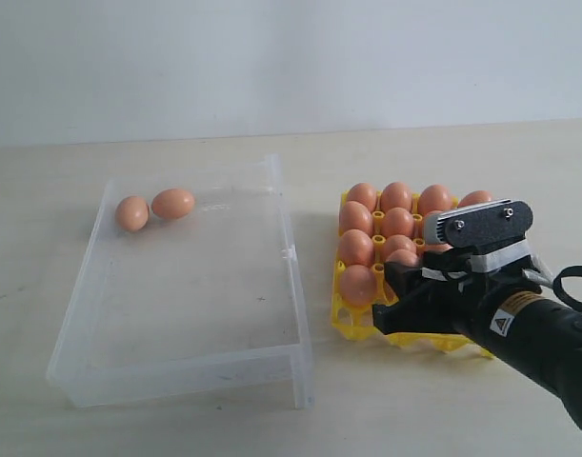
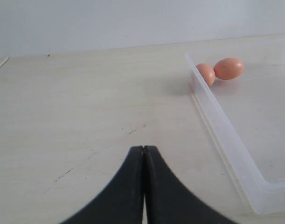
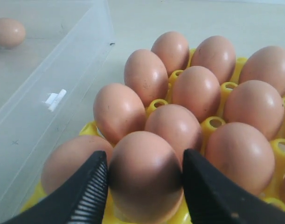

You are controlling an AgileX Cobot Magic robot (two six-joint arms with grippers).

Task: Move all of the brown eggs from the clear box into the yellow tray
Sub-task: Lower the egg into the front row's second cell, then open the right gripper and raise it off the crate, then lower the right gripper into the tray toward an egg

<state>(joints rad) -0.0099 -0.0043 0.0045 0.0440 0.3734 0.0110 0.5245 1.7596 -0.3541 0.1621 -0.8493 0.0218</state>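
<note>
Two smooth, oval brown eggs [image 1: 173, 203] lie side by side in a far corner of the box [image 1: 295, 286], a low-walled rectangle of clear plastic. Just beside it on the pale counter [image 1: 176, 428] sits the yellow lattice tray [image 1: 352, 326], crowded with eggs. Right claw [image 3: 143, 186] grips one egg [image 3: 142, 154] at the tray's near side between black fingers [image 3: 86, 191], one pad ribbed. Left claw [image 2: 143, 156] is pressed closed above bare counter beside the box.

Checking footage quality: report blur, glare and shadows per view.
Exterior view: soft even light, faint shadow beside the clear box. Left wrist view: shut left tool looms dark, two eggs sharp. Right wrist view: front egg shaded inside the right tool; far egg soft.
</note>
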